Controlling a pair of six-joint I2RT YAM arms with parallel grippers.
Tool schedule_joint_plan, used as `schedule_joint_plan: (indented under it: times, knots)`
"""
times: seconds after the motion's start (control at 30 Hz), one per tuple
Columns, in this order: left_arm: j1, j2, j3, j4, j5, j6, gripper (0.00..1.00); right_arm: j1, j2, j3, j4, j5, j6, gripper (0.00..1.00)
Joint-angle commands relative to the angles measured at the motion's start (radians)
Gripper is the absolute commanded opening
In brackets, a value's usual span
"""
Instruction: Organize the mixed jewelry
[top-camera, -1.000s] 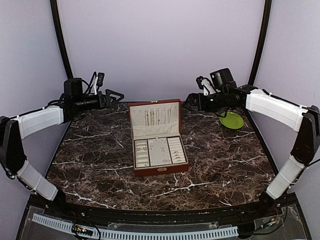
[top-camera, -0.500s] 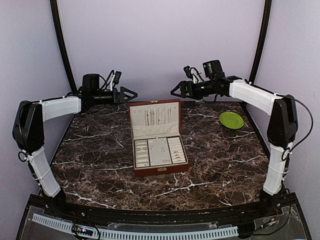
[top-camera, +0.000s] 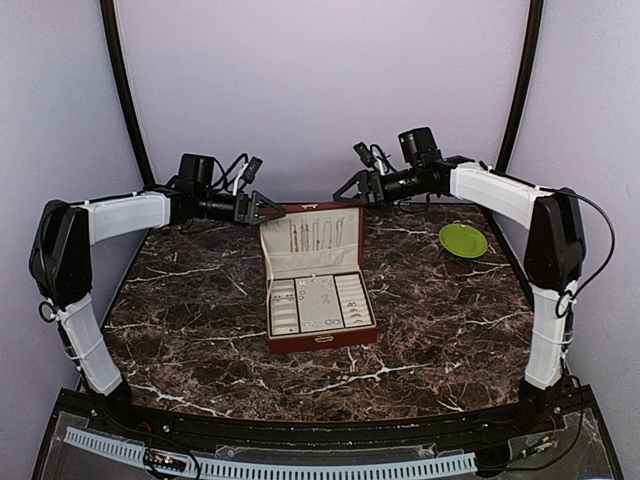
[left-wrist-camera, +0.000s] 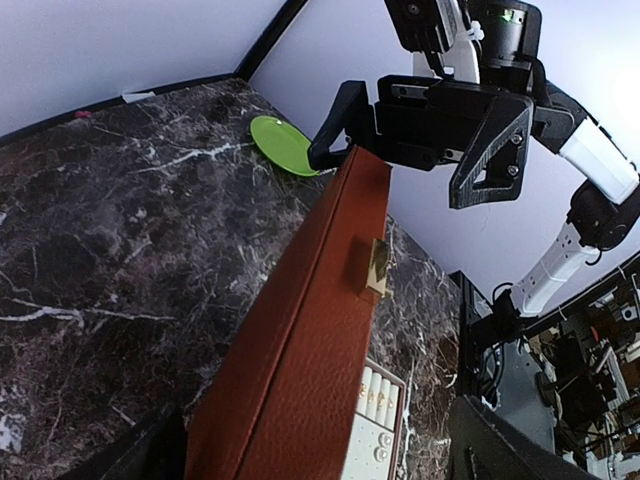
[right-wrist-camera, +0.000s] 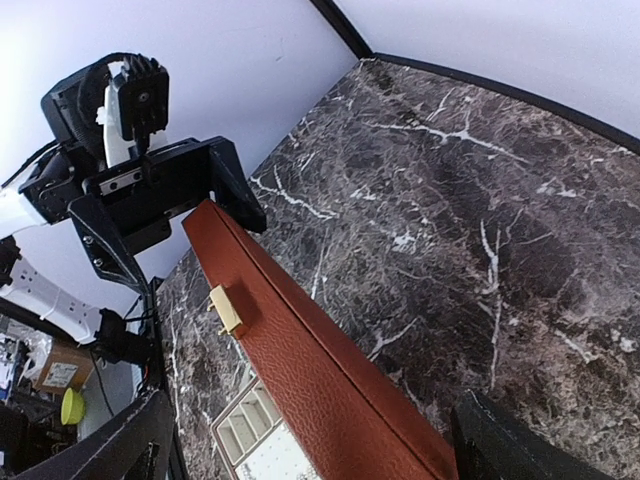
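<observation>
The red-brown wooden box stands open mid-table, its lid (top-camera: 308, 232) upright with thin chains hanging inside. The mixed jewelry (top-camera: 320, 298) shows as tiny pale specks on the middle panel of the cream insert tray (top-camera: 283, 308). A few pieces also show in the left wrist view (left-wrist-camera: 381, 456). My left gripper (top-camera: 273, 207) is open and empty at the lid's top left corner. My right gripper (top-camera: 342, 189) is open and empty at its top right corner. In each wrist view the lid's top edge (left-wrist-camera: 300, 340) (right-wrist-camera: 330, 380) with its gold clasp (left-wrist-camera: 373, 270) runs between the spread fingers.
A green plate (top-camera: 463, 240) lies at the back right of the dark marble table (top-camera: 200, 330). Black frame posts and a pale wall stand close behind both arms. The two grippers face each other over the lid, a short gap apart.
Both arms have swung inward from the back corners toward the box lid. The grippers now sit at its two top corners. The box and the plate have not moved.
</observation>
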Motion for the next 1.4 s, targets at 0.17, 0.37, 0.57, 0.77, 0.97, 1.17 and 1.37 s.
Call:
schedule_joint_plan:
  times: [0.17,0.37,0.57,0.77,0.97,1.17,1.37]
  knots:
    - [-0.079,-0.199,-0.162,-0.134,0.068,0.07,0.93,0.062,-0.196,-0.221,-0.084,-0.034,-0.08,0.95]
    - [-0.184,-0.347,-0.31,-0.261,0.068,0.115,0.93,0.119,-0.396,-0.51,-0.009,0.09,-0.014,0.94]
    - [-0.211,-0.583,-0.456,-0.171,-0.225,0.009,0.93,0.148,-0.613,-0.704,0.111,0.375,0.145,0.95]
    - [-0.32,-0.633,-0.521,-0.09,-0.55,-0.169,0.8,0.263,-0.634,-0.767,0.172,0.59,0.302,0.94]
    - [-0.488,-0.579,-0.604,0.068,-0.711,-0.324,0.69,0.369,-0.582,-0.83,0.29,0.571,0.418,0.81]
    - [-0.59,-0.452,-0.591,0.138,-0.803,-0.384,0.54,0.409,-0.552,-0.906,0.385,0.535,0.461,0.57]
    - [-0.617,-0.356,-0.564,0.218,-0.853,-0.402,0.48,0.422,-0.505,-0.931,0.452,0.532,0.461,0.5]
